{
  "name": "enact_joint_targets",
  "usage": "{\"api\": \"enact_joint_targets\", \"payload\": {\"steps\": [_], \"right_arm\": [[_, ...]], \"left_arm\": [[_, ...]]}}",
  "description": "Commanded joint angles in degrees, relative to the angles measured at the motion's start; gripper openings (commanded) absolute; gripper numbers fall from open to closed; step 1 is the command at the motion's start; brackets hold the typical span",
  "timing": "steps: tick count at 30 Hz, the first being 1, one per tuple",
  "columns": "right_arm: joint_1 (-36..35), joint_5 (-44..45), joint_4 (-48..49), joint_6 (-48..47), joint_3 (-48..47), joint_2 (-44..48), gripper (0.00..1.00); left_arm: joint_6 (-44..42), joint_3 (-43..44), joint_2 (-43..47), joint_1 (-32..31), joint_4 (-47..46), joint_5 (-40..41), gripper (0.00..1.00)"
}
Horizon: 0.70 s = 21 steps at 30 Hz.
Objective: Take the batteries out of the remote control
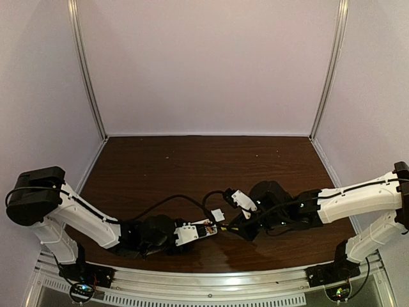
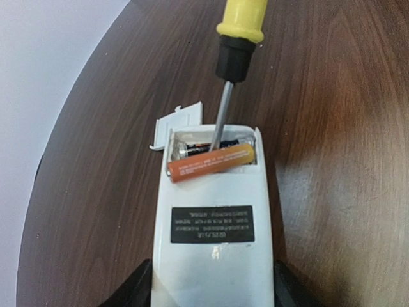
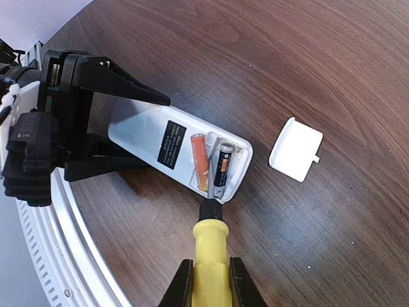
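A thin orange battery (image 2: 211, 163) lies slightly askew across the open bay at the end of the flat white plastic remote control (image 2: 211, 256), with a dark battery (image 2: 192, 149) seated behind it. Both cells run across the handset's width. The left gripper (image 2: 211, 295) clamps the handset by its long sides at the opposite end, face down on the dark wooden table (image 2: 332, 160).

The steel shaft of a yellow-handled screwdriver (image 2: 222, 109) comes in from the bay end, along the handset's long axis. It dips between the two cells (its tip is hidden behind the orange one). The right gripper (image 3: 208, 284) is closed tightly on the handle and is the arm farther from the batteries. Any prying looks set to push the orange cell up and towards the left gripper. The small white square cover (image 3: 295, 148) lies just beside the bay on the table.
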<state>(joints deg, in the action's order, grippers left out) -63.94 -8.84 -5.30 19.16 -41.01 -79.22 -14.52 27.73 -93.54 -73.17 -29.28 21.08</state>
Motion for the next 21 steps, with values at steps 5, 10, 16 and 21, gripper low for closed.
{"api": "enact_joint_targets", "payload": {"steps": [5, 10, 16, 21], "right_arm": [[-0.31, -2.00, 0.14, -1.05, -1.29, 0.57, 0.00], [-0.40, -1.35, 0.27, -0.68, -1.35, 0.09, 0.00], [-0.37, -0.37, 0.61, -0.18, -1.85, -0.70, 0.00], [-0.33, 0.15, 0.86, 0.31, -2.61, -1.81, 0.00]], "left_arm": [[0.10, 0.10, 0.55, 0.25, -4.74, 1.51, 0.00], [0.41, 0.14, 0.55, 0.40, -4.56, 1.56, 0.00], [1.44, 0.21, 0.45, 1.28, -4.24, 1.78, 0.00], [2.19, 0.31, 0.36, 2.01, -3.79, 1.92, 0.00]]}}
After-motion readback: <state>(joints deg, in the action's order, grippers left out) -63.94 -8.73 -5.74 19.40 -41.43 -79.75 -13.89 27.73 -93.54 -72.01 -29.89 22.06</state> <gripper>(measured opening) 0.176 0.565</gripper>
